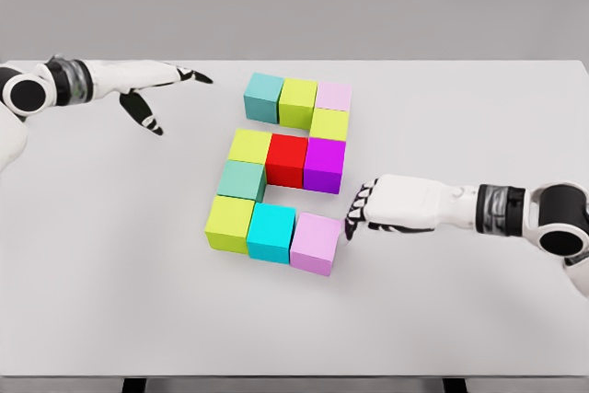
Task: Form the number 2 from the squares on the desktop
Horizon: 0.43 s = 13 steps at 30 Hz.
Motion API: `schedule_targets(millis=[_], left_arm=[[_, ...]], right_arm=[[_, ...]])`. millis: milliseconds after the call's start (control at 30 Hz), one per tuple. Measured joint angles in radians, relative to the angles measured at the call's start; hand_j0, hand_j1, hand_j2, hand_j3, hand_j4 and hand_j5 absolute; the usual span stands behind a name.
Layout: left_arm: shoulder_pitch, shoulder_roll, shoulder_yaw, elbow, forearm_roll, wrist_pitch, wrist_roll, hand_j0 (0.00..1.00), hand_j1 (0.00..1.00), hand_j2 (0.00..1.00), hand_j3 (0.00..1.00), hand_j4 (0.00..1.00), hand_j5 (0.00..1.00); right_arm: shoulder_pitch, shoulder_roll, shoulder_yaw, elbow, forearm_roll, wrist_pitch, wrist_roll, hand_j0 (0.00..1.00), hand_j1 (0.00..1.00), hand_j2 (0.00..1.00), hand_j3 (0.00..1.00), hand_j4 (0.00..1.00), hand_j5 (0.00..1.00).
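White matte table (442, 319) | matte cubes (286, 158) | right hand (361, 213) beside pink cube (316, 244)

A pale grey worktop (110, 255) fills most of the view, evenly lit with only soft shadows. Behind its far edge stands a plain grey wall (294, 2). Below the near edge, dark legs (134, 385) show at left and right.

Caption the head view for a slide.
Right hand beside the last pink cube of a colored-block 2; left hand open, away.
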Motion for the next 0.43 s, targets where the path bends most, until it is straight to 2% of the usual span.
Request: schedule_targets(millis=[67, 100, 133, 167, 433], left_arm=[[0.003, 0.012, 0.004, 0.0, 0.002, 0.0, 0.0, 1.0, 1.0, 1.0, 1.0, 1.0, 1.0], [0.005, 0.02, 0.006, -0.001, 0.002, 0.0, 0.0, 1.0, 1.0, 1.0, 1.0, 1.0, 1.0], [0.006, 0.032, 0.007, -0.002, 0.003, 0.0, 0.0, 1.0, 1.0, 1.0, 1.0, 1.0, 1.0], [0.009, 0.043, 0.009, -0.004, 0.004, 0.0, 0.0, 1.0, 1.0, 1.0, 1.0, 1.0, 1.0], [0.012, 0.091, 0.024, -0.008, 0.005, 0.0, 0.0, 1.0, 1.0, 1.0, 1.0, 1.0, 1.0]], right_arm=[[0.0, -0.011, -0.028, 0.006, -0.001, 0.0, 0.0, 0.55, 0.55, 0.55, 0.55, 0.55, 0.55], [0.0, -0.016, -0.045, 0.008, -0.001, 0.0, 0.0, 0.65, 0.65, 0.65, 0.65, 0.65, 0.65], [0.0, -0.022, -0.066, 0.01, -0.002, 0.0, 0.0, 0.86, 0.86, 0.86, 0.86, 0.86, 0.86], [0.002, -0.026, -0.085, 0.009, -0.002, 0.0, 0.0, 1.0, 1.0, 1.0, 1.0, 1.0, 1.0], [0.081, -0.083, -0.286, 0.015, -0.083, 0.0, 0.0, 1.0, 1.0, 1.0, 1.0, 1.0, 1.0]])
